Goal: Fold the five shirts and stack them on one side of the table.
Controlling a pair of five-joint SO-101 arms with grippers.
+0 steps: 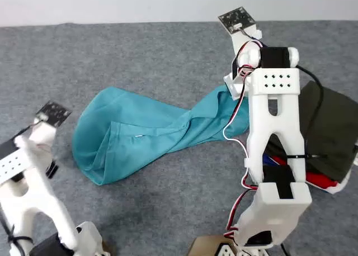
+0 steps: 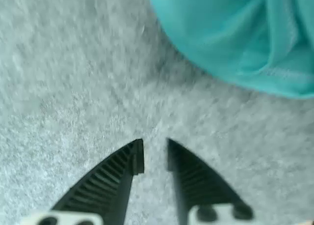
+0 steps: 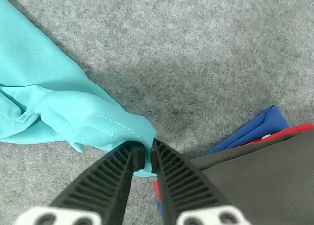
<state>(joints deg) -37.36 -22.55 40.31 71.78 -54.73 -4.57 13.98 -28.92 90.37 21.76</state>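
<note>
nearest us, our two white arms rose at the front of the table (image 1: 140, 55), the left arm (image 1: 31, 189) to the near left of the teal shirt (image 1: 140, 136), the right arm (image 1: 274, 127) over its right end. our left gripper (image 2: 154, 156) hung above bare grey felt just beside the teal shirt's rounded edge, its jaws only a narrow gap apart and holding nothing. our right gripper (image 3: 148, 156) was closed on a bunched corner of the teal shirt, the cloth pinched between its tips. the teal shirt itself lay sprawled and twisted across the middle of the table, creased along its length and not folded. just right of the pinched corner sat the pile: a dark olive shirt (image 1: 330, 133) on top, with a red shirt (image 1: 321, 179) and a blue shirt (image 3: 255, 131) showing beneath it. we judged the job past halfway: at least three shirts were stacked, the teal one had all its folding left, and whether a fifth lay in the pile we could not tell.
</note>
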